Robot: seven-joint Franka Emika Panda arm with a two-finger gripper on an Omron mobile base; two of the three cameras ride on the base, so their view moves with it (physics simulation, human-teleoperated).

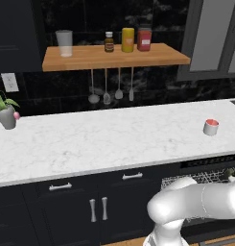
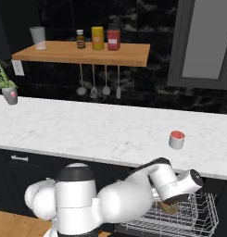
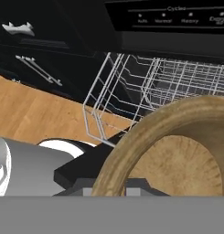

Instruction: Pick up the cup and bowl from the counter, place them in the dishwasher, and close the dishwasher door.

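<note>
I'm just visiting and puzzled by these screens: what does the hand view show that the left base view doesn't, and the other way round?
Hand view alone: a wooden bowl close up, gripped at its rim, over the dishwasher's wire rack, with the control strip above. Left base view alone: the cup standing on the marble counter, a wooden shelf with jars, and a potted plant. Both share the dark cabinets with silver handles and a part of the rack.

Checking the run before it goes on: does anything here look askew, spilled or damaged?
Nothing stands out. The cup stands upright on the counter, the gripper holds the wooden bowl over the dishwasher rack.
</note>
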